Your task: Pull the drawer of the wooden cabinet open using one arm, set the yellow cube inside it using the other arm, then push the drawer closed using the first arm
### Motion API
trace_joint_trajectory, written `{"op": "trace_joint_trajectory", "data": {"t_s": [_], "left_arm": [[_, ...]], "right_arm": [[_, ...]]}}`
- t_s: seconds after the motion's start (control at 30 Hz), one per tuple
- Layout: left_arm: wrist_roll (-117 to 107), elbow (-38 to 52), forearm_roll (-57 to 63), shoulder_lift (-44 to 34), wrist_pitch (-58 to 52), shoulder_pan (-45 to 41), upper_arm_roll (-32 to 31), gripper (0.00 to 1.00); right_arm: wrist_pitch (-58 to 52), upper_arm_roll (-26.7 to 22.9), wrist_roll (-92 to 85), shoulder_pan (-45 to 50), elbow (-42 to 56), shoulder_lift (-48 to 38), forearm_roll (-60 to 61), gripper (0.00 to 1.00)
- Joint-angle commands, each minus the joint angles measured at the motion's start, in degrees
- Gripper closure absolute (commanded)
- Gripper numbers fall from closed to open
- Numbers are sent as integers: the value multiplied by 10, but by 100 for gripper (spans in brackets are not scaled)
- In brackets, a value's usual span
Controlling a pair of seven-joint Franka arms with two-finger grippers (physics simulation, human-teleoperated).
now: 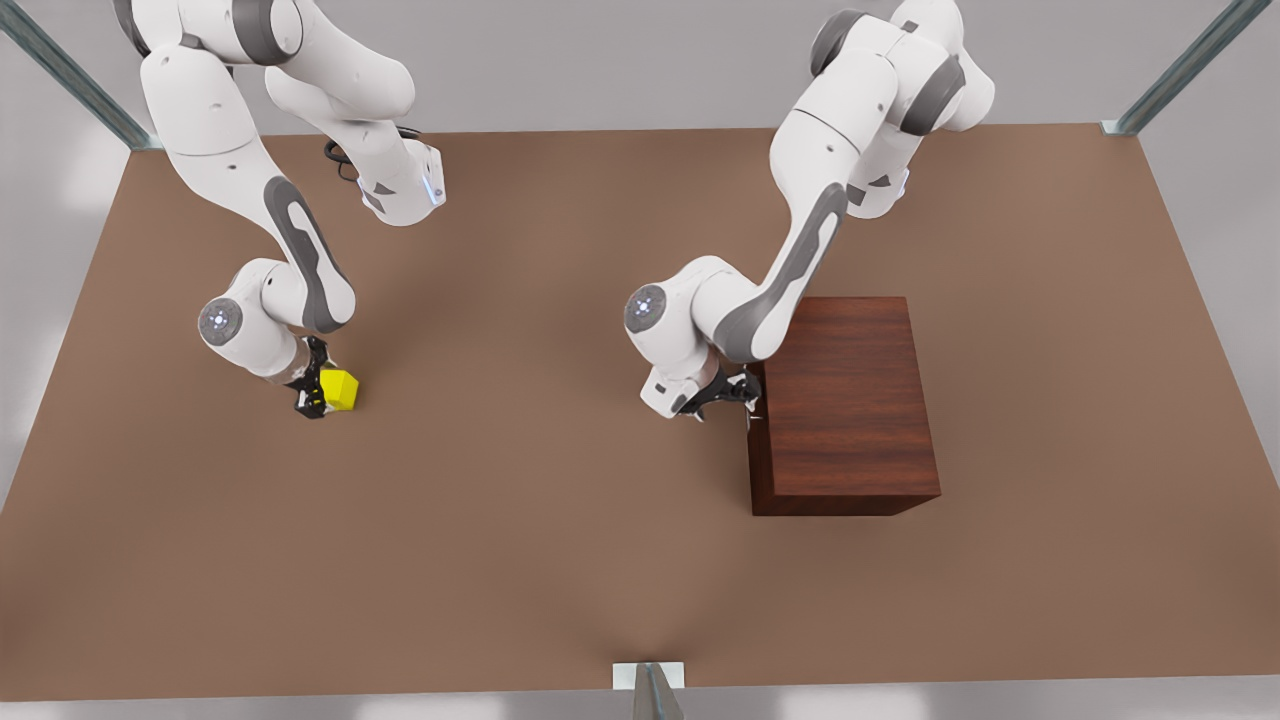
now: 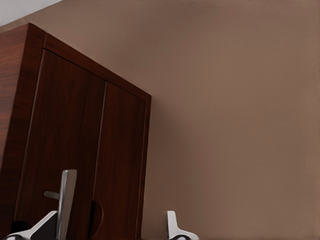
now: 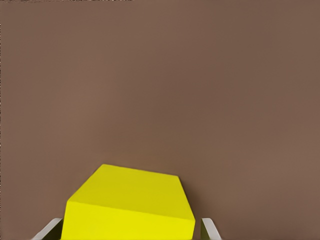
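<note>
Brown matte surface [image 1: 560, 520] carries a dark reddish-brown wooden cabinet [image 1: 850, 400] toward the front view's right and a yellow cube [image 1: 340, 389] well apart from it, toward the front view's left. The left pincer [image 1: 748, 392] sits at the cabinet's face that looks toward the front view's left; in the left wrist view its fingers [image 2: 172, 227] stand spread, with the thin silver bar handle [image 2: 65, 202] just beside one of them and not clamped. The drawer [image 2: 62, 150] lies flush with the cabinet front, closed. The right pincer [image 1: 312, 390] is low over the surface at the cube; in the right wrist view the cube [image 3: 130, 205] lies between the two fingers [image 3: 209, 229], which flank its sides closely. Whether they press on it or merely bracket it cannot be told from this angle, though the cube appears tilted in the front view, possibly just clear of the surface.
</note>
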Motion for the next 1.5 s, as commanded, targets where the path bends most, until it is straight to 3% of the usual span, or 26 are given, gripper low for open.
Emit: {"op": "trace_joint_trajectory", "data": {"t_s": [0.0, 0.13, 0.33, 0.43, 0.73, 1.07, 1.47], "left_arm": [[-26, 3, -19, -1, 21, 1, 0, 0], [-26, 12, -27, 3, 21, 0, 0, 0], [-27, 26, -28, 10, 32, -6, -10, 0], [-38, 29, -28, 10, 41, -8, -10, 0], [-42, 39, -27, 14, 61, -21, -11, 0], [-43, 63, -27, 35, 78, -34, -11, 0], [-44, 84, -26, 48, 75, -55, -11, 0]], "right_arm": [[14, 0, 27, -1, 0, 0, -2, 0], [13, 0, 33, -2, 0, -1, -2, 0], [13, 0, 33, -3, -1, -1, -2, 44], [12, 0, 34, -4, 0, -5, -2, 52], [-56, -2, 33, -5, 28, -54, -1, 52], [-307, -1, 37, -2, 225, -41, 2, 51], [-473, 6, 44, 14, 394, -25, -3, 51]]}}
